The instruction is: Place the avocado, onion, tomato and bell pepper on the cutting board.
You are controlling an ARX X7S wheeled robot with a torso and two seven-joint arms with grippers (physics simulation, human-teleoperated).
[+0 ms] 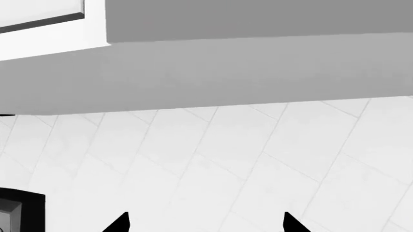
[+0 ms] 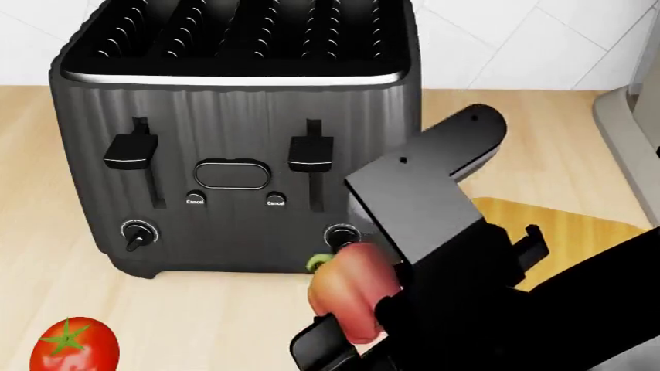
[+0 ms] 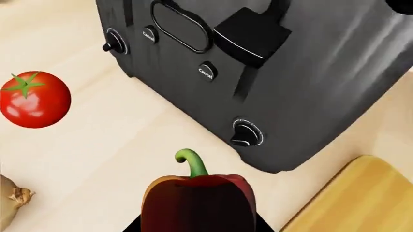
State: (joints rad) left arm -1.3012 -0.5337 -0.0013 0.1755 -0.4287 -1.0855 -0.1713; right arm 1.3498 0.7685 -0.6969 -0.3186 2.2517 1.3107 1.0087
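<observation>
At the far left of the head view the tomato (image 2: 73, 346) sits on the desk (image 2: 62, 232), well apart from everything in play; the right wrist view also shows the onion (image 3: 9, 200) at the frame edge. The dark toaster (image 2: 237, 139) fills the middle. Just in front of its lower right corner, the bell pepper (image 2: 351, 297) is pinched in the right end effector (image 2: 356, 328), stem pointing toward the toaster and its long axis running roughly along the fingers, which close on its body in the right wrist view (image 3: 197, 205). To the right lies the cutting board (image 2: 573, 228), near but mostly hidden by the arm, so the coming move likely carries the bell pepper rightward, clearing the toaster corner. The left end effector (image 1: 205, 223) is spread, holding nothing, facing tiled wall, far from the work. The avocado is not visible.
</observation>
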